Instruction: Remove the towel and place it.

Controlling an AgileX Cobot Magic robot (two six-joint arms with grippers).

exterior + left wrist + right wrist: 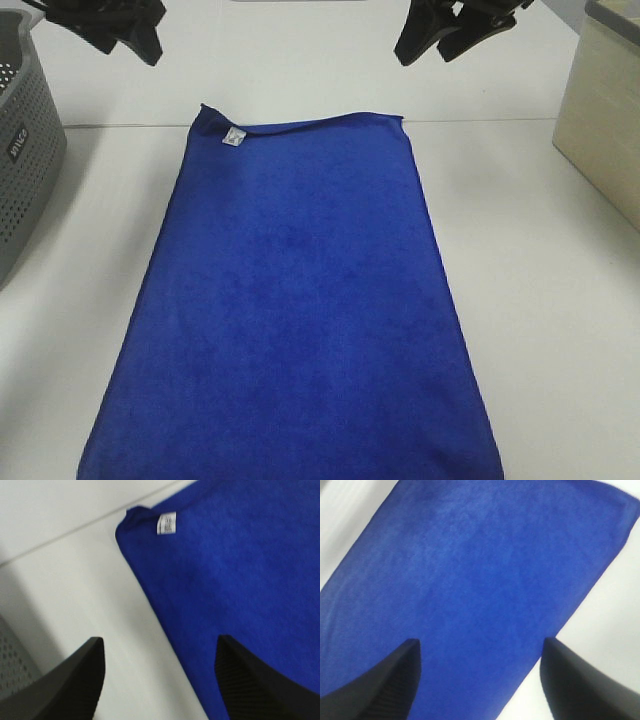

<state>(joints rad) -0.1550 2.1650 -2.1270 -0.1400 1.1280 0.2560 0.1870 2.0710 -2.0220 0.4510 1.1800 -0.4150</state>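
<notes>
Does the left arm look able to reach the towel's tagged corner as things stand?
Probably yes: the left gripper hangs open above the towel, nothing lying between it and the white tag.

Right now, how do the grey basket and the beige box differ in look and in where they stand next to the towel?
The grey basket stands at the left edge of the high view; the beige box stands at the right edge. The basket's wall is full of small holes and bears a label; the box's wall is closed and plain. Both rest on the white table, clear of the blue towel, and both are cut off by the frame.
</notes>
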